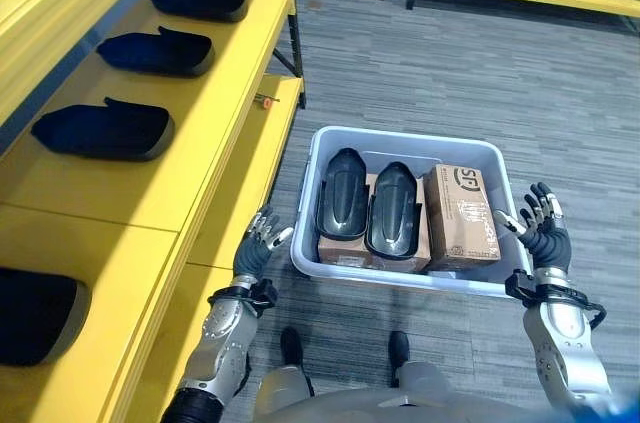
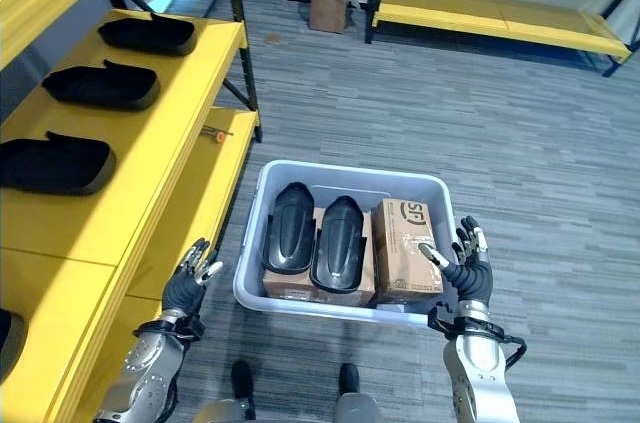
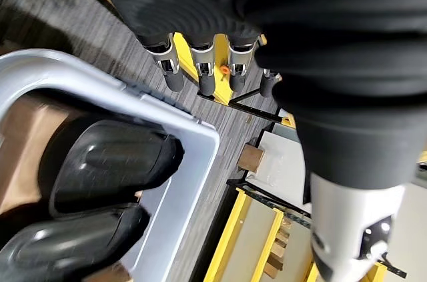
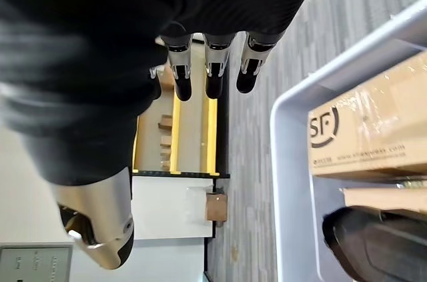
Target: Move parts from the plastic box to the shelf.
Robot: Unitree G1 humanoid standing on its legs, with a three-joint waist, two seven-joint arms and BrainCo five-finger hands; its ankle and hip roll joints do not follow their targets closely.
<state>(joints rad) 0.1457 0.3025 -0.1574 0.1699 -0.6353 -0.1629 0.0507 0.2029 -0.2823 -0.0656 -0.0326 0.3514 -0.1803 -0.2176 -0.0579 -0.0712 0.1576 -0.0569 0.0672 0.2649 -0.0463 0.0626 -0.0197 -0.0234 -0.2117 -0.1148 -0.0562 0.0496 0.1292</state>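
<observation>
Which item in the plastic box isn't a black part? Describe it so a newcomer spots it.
Find the pale grey plastic box on the carpet beside the yellow shelf. Inside, two black parts lie side by side on flat cartons. The one you want is the brown cardboard box on the side nearest the right hand: standing taller, printed, wrapped in clear film.

My head cameras look steeply down, both sharing the plastic box and shelf. Each wrist camera sits close, seeing a box corner.
</observation>
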